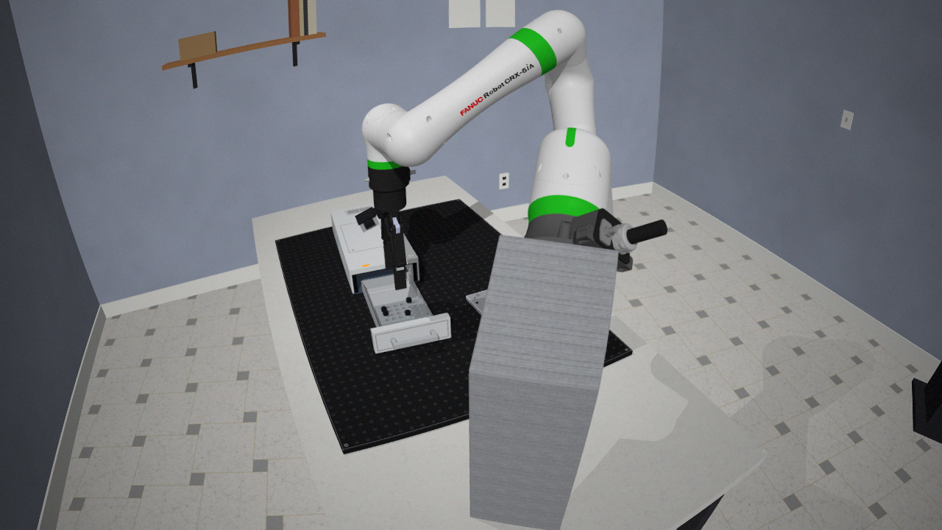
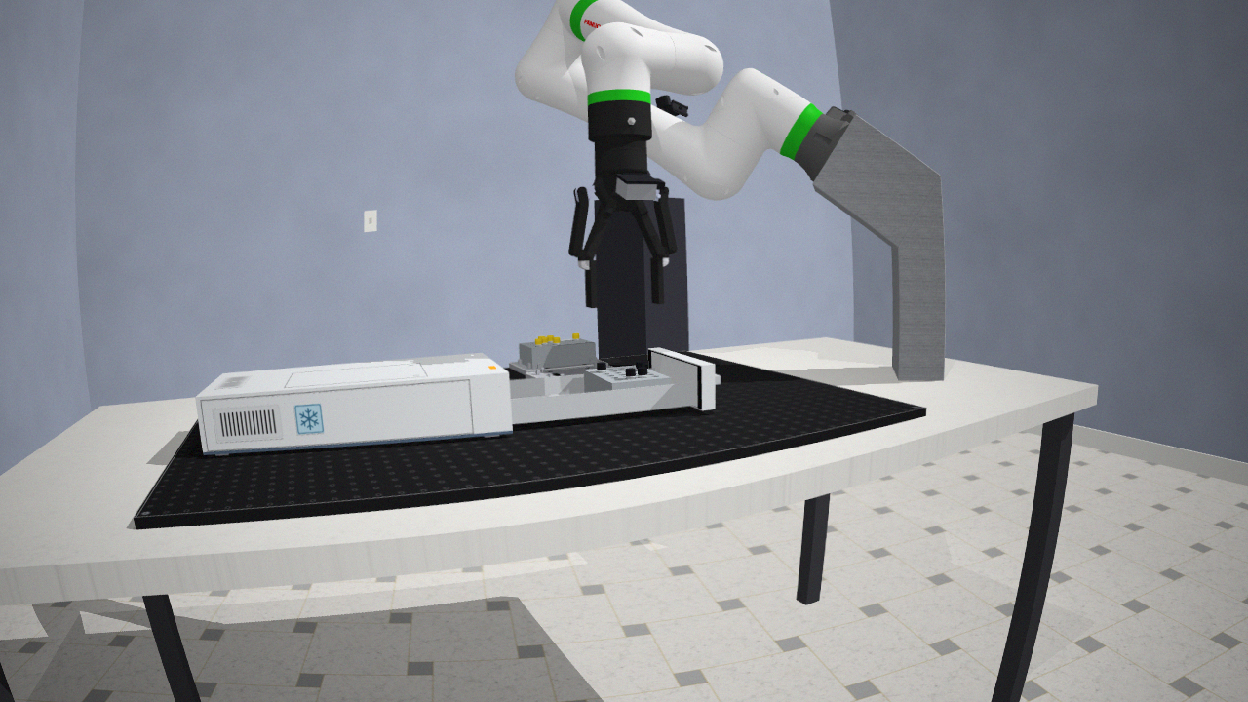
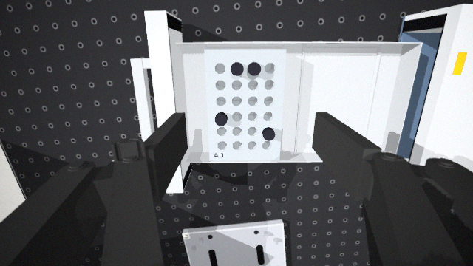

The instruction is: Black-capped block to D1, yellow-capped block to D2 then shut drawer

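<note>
The cooler COLD (image 1: 358, 242) (image 2: 392, 409) (image 3: 460, 63) has its lamp (image 1: 365, 265) (image 2: 491, 368) lit orange and its drawer (image 1: 411, 333) (image 2: 558, 409) (image 3: 344, 81) open. The black-capped block (image 3: 244, 55) lies in the drawer's front part, with several black caps in its bores; the rear part is empty. The yellow-capped block (image 2: 558, 353) sits on the far slot, D2; its seating is unclear. The plate of D1 (image 1: 475, 300) (image 3: 236, 241) is bare where it shows. My gripper (image 2: 624, 300) (image 3: 250, 130) is open and empty, above the drawer, its fingers pointing down.
The drawer's front panel (image 2: 707, 384) (image 3: 159, 66) stands beside the black-capped block. The black perforated deck (image 1: 342, 389) (image 2: 392, 471) lies under COLD and the slots. The grey pedestal (image 1: 546, 309) (image 2: 917, 288) hides most of the slots in the top view.
</note>
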Available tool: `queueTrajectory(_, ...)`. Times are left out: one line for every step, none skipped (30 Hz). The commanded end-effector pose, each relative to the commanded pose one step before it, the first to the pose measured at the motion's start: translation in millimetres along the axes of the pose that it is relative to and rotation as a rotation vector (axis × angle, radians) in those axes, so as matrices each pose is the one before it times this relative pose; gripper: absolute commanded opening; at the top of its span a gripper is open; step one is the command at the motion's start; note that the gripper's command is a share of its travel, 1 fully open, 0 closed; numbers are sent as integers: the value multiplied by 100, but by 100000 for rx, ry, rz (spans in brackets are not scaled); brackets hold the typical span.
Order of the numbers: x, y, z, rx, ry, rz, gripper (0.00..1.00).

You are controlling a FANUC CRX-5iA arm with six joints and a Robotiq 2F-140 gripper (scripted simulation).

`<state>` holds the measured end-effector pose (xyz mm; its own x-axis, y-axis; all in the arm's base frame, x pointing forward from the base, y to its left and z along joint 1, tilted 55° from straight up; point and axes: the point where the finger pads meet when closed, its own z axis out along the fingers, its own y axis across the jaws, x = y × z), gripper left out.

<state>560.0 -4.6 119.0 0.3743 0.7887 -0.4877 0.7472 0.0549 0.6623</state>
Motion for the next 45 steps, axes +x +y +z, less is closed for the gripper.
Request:
queueTrajectory(-30, 45, -61, -121, 161, -32, 66)
queueTrajectory(-37, -1, 0, 0, 0, 0, 66)
queueTrajectory(0, 0, 0, 0, 0, 0, 66)
queueTrajectory(0, 0, 0, 0, 0, 0, 66)
queueTrajectory(-35, -1, 0, 0, 1, 0, 66)
queueTrajectory(-32, -1, 0, 0, 0, 0, 66)
queueTrajectory(-32, -1, 0, 0, 0, 0, 66)
queueTrajectory(-30, -1, 126, 3, -1, -1, 66)
queueTrajectory(-30, -1, 140, -3, 1, 0, 66)
queueTrajectory(-27, -2, 133, 0, 0, 0, 66)
queueTrajectory(-26, -2, 133, 0, 0, 0, 66)
queueTrajectory(-24, -1, 133, 0, 0, 0, 66)
queueTrajectory(-23, -1, 133, 0, 0, 0, 66)
queueTrajectory(-22, -1, 133, 0, 0, 0, 66)
queueTrajectory(-21, -1, 133, 0, 0, 0, 66)
queueTrajectory(-20, -1, 133, 0, 0, 0, 66)
queueTrajectory(-19, 0, 133, 0, 0, 0, 66)
queueTrajectory(-18, 0, 133, 0, 0, 0, 66)
queueTrajectory(-17, 0, 133, 0, 0, 0, 66)
queueTrajectory(0, 0, 0, 0, 0, 0, 66)
queueTrajectory(0, 0, 0, 0, 0, 0, 66)
queueTrajectory(-14, 1, 126, 3, -1, -1, 66)
queueTrajectory(-15, -1, 141, -4, 1, 1, 66)
queueTrajectory(-14, -1, 133, 0, 0, 0, 66)
queueTrajectory(-14, 0, 133, 0, 0, 0, 66)
queueTrajectory(-13, 0, 133, 0, 0, 0, 66)
queueTrajectory(-12, 0, 133, 0, 0, 0, 66)
queueTrajectory(-11, 0, 133, 0, 0, 0, 66)
queueTrajectory(-11, 0, 133, 0, 0, 0, 66)
queueTrajectory(-10, 0, 133, 0, 0, 0, 66)
queueTrajectory(-10, 0, 133, 0, 0, 0, 66)
queueTrajectory(-9, 0, 133, 0, 0, 0, 66)
queueTrajectory(-9, 0, 133, 0, 0, 0, 66)
queueTrajectory(-8, 0, 133, 0, 0, 0, 66)
queueTrajectory(-8, 0, 133, 0, 0, 0, 66)
queueTrajectory(-7, 0, 133, 0, 0, 0, 66)
queueTrajectory(0, 0, 0, 0, 0, 0, 66)
queueTrajectory(0, 0, 0, 0, 0, 0, 66)
queueTrajectory(-6, 1, 126, 4, -1, -1, 66)
queueTrajectory(-7, -1, 141, -4, 1, 1, 66)
queueTrajectory(-6, 0, 133, 0, 0, 0, 66)
queueTrajectory(-6, 0, 133, 0, 0, 0, 66)
queueTrajectory(-6, 0, 133, 0, 0, 0, 66)
queueTrajectory(-5, 0, 133, 0, 0, 0, 66)
queueTrajectory(-5, 0, 133, 0, 0, 0, 66)
